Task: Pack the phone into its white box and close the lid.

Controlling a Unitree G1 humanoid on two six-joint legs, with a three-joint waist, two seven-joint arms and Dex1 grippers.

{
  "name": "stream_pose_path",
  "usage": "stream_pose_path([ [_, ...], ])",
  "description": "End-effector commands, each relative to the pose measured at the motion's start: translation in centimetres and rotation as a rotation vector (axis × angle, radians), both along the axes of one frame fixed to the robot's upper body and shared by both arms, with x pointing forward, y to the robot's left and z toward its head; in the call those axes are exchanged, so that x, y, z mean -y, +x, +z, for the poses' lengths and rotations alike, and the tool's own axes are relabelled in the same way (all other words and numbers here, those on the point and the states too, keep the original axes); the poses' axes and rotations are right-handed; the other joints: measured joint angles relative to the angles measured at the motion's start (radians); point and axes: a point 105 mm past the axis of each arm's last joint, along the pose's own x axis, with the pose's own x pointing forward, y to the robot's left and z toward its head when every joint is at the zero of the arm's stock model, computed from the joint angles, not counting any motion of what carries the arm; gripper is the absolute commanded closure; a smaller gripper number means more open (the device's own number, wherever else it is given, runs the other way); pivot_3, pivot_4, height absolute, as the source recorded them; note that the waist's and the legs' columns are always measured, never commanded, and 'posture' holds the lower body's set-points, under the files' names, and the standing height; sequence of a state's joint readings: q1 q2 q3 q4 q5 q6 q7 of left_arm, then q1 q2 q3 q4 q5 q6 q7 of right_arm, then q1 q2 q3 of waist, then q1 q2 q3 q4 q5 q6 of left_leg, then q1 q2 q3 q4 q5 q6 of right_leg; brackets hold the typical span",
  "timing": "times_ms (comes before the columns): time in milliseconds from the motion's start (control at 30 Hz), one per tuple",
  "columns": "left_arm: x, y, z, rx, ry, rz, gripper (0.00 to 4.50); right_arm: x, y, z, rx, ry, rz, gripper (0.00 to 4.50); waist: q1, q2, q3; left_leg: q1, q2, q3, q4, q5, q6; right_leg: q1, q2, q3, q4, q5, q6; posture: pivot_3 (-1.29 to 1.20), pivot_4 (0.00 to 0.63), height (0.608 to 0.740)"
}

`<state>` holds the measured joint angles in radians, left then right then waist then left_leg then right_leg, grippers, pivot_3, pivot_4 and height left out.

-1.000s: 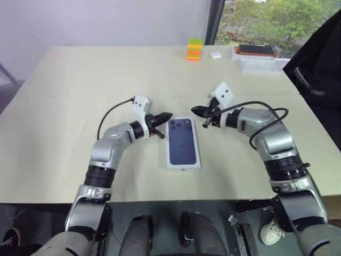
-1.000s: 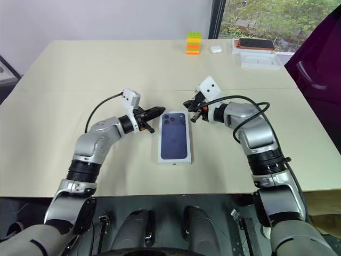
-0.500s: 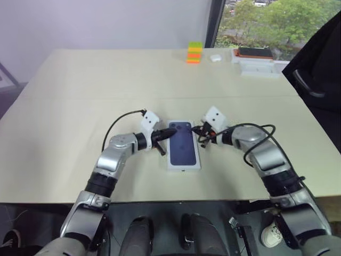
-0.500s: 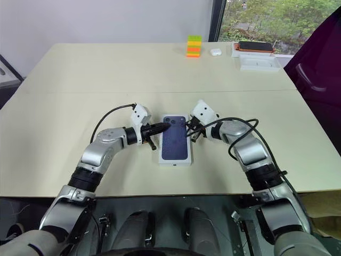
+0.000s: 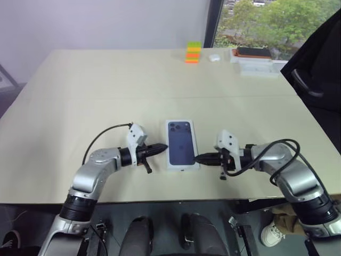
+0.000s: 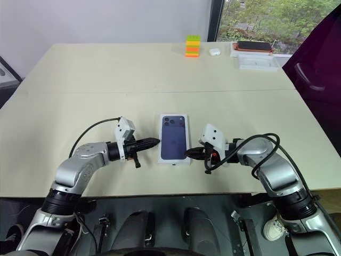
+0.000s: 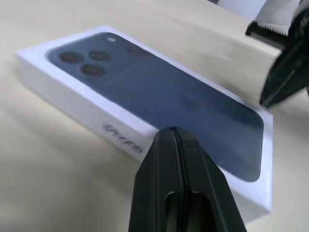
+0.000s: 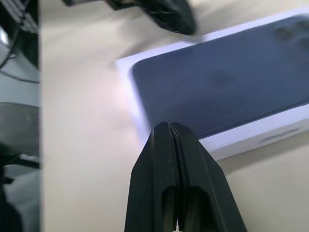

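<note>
The white box [image 5: 181, 144] sits closed on the tan table [image 5: 80, 90], near the edge closest to the robot. Its lid [image 7: 159, 92] is on top, and the lid shows a dark blue picture of a phone with three round camera dots in one corner. The real phone is hidden, so I cannot tell where it is. Grey letters run along the long white side of the lid.

The left gripper [image 5: 163, 148] is beside the left long side of the box. Its two black fingers [image 7: 178, 183] are pressed tight together and hold nothing. The tip points at the box and is very close to its side, but I cannot tell if it touches.

The right gripper [image 5: 198, 158] is at the right side of the box, near the corner closest to the robot. Its two fingers [image 8: 176, 174] are pressed together too, with nothing between them. Its tip is just beside the box edge, and I cannot tell if it touches.

Far away, at the back of the table, is a small stack of blocks [image 5: 194, 52] in green, yellow and orange. Next to it is a little white case [image 5: 214, 56]. Farther right is a white tray [image 6: 259, 62], and behind it lies a dark phone [image 6: 254, 46] with an orange edge.
</note>
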<state>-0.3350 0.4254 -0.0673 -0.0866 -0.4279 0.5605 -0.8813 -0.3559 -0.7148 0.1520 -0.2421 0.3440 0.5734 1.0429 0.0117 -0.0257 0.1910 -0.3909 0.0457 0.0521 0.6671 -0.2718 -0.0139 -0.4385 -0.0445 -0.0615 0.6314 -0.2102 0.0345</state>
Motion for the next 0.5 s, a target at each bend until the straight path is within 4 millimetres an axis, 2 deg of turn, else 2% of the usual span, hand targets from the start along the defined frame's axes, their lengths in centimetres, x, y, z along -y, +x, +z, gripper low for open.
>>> stream_pose_path([
  [33, -3.1, 1.5, 4.1, 0.078, -0.051, 0.073, 4.50, 1.1, 2.4, 3.0, 0.111, 0.070, -0.092, 4.46, 0.000, 0.000, 0.000, -0.001, 0.000, 0.000, 0.000, 0.000, 0.000, -0.001, 0.000, 0.000, 0.000, 0.001, -0.001, 0.00, 0.150, 0.740],
  [67, -4.3, 2.0, 4.7, 0.092, -0.053, 0.113, 4.50, 1.5, 2.9, 3.5, 0.122, 0.090, -0.115, 4.46, 0.000, 0.000, 0.000, -0.001, 0.000, 0.000, 0.000, 0.000, 0.000, -0.002, 0.000, 0.000, 0.000, 0.001, -0.001, 0.00, 0.150, 0.740],
  [100, -5.4, 2.5, 5.1, 0.088, -0.050, 0.152, 4.26, 1.9, 3.4, 4.0, 0.141, 0.104, -0.139, 4.50, 0.000, 0.000, 0.000, -0.001, 0.000, 0.000, 0.000, 0.000, 0.000, -0.002, 0.000, 0.000, 0.000, 0.001, -0.001, 0.00, 0.150, 0.740],
  [167, -7.2, 2.6, 5.6, 0.085, -0.047, 0.178, 3.70, 2.5, 3.7, 4.8, 0.178, 0.114, -0.146, 3.92, -0.001, 0.000, 0.000, -0.001, 0.000, 0.000, 0.000, 0.000, 0.000, -0.002, 0.000, 0.000, 0.000, 0.001, -0.001, 0.00, 0.150, 0.740],
  [200, -7.7, 2.5, 5.8, 0.090, -0.043, 0.182, 3.24, 2.6, 3.8, 5.0, 0.190, 0.113, -0.144, 3.57, -0.001, 0.000, 0.000, -0.001, 0.000, 0.001, 0.000, 0.000, 0.000, -0.002, 0.000, 0.000, 0.000, 0.000, 0.000, 0.00, 0.150, 0.740],
  [300, -10.5, 2.6, 6.3, 0.132, -0.005, 0.246, 1.74, 4.0, 4.3, 5.8, 0.223, 0.119, -0.173, 2.06, -0.001, 0.000, 0.000, -0.001, 0.000, 0.001, -0.001, 0.000, 0.000, -0.002, 0.000, 0.000, 0.000, 0.000, 0.000, 0.00, 0.150, 0.740],
  [367, -11.5, 2.2, 6.8, 0.149, -0.006, 0.239, 0.80, 4.6, 4.2, 6.1, 0.231, 0.118, -0.169, 1.08, -0.001, 0.000, 0.000, -0.001, 0.000, 0.003, 0.000, 0.000, 0.000, -0.002, 0.000, 0.000, 0.000, 0.000, 0.000, 0.00, 0.150, 0.740],
  [400, -12.1, 2.0, 6.9, 0.150, 0.003, 0.241, 0.18, 4.8, 3.9, 6.4, 0.227, 0.124, -0.154, 0.48, 0.000, 0.000, 0.000, -0.001, 0.000, 0.004, 0.000, 0.000, 0.000, -0.002, -0.001, 0.000, 0.000, 0.000, 0.000, 0.00, 0.150, 0.740],
  [433, -12.4, 1.9, 7.0, 0.148, 0.010, 0.243, 0.00, 4.9, 3.7, 6.6, 0.223, 0.131, -0.143, 0.06, 0.001, 0.000, 0.000, -0.001, 0.000, 0.004, 0.000, 0.000, 0.000, -0.002, -0.001, 0.000, 0.000, 0.000, 0.000, 0.00, 0.150, 0.740],
  [500, -13.6, 1.4, 6.8, 0.135, 0.047, 0.257, 0.00, 5.5, 3.2, 7.0, 0.223, 0.127, -0.122, 0.06, 0.001, 0.000, 0.000, -0.002, 0.000, 0.004, 0.000, 0.000, 0.000, -0.002, -0.001, 0.000, 0.000, 0.000, 0.000, 0.00, 0.150, 0.740],
])
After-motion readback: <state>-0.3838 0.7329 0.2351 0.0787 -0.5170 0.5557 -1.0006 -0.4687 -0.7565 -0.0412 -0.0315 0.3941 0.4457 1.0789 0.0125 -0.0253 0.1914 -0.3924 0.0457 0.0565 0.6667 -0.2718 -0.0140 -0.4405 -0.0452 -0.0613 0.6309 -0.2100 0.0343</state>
